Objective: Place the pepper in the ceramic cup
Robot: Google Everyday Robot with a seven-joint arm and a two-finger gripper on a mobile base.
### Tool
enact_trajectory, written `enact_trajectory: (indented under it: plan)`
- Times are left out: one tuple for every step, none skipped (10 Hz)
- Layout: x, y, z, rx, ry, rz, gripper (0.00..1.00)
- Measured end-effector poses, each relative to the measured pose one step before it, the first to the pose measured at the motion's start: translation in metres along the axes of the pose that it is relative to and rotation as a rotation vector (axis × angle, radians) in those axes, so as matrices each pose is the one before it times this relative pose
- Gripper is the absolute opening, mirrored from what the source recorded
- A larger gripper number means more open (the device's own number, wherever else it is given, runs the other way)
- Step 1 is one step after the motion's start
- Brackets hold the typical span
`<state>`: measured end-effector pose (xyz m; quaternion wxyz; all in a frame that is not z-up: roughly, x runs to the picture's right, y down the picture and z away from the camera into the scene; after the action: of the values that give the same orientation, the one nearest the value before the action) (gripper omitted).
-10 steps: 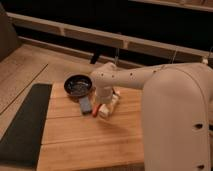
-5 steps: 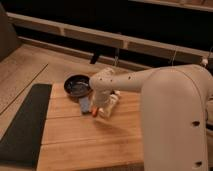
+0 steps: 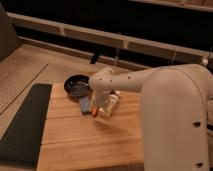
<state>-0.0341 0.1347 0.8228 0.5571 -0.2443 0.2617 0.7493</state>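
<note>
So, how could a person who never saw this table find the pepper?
On the wooden table, look beside the dark round cup, where the gripper hangs low. The pepper is the small red-orange piece between the flat blue-grey block and the longer white bottle.

One pepper (image 3: 94, 111), one ceramic cup (image 3: 77, 85), one blue-grey block (image 3: 85, 104), one white bottle (image 3: 112, 103), one hand (image 3: 99, 108) over the pepper.

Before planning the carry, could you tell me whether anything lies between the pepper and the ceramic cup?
Yes: the blue-grey block lies flat on the table between the pepper and the dark ceramic cup, beside the pepper. The gripper hangs right above the pepper; a lifted carry should probably clear the block.
</note>
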Motion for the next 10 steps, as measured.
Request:
enact_trajectory:
  plan:
    - [0.0028, 0.00183, 0.00089, 0.00853, -0.00297, -0.01685, 0.65]
    - [0.00236, 0.00328, 0.0027, 0.01088, -0.00491, -0.0209, 0.65]
    - [0.00038, 0.00418, 0.00177, 0.00234, -0.00564, -0.00558, 0.65]
    - [-0.0015, 0.00149, 0.00169, 0.00322, -0.00573, 0.00202, 0.65]
    - [-0.00431, 0.00034, 0.002, 0.0011, -0.00999, 0.00409, 0.65]
    - [-0.00349, 0.00203, 0.00214, -0.00485, -0.00589, 0.00354, 0.65]
    - [-0.0042, 0.00392, 0.00554, -0.00969, -0.00247, 0.00697, 0.65]
    - [-0.00239, 0.00263, 0.00678, -0.00558, 0.0038, 0.0078, 0.65]
    - [0.00025, 0.00179, 0.00591, -0.00227, 0.00771, 0.00471, 0.65]
    - [0.00105, 0.00117, 0.00718, 0.00103, 0.0094, 0.00313, 0.65]
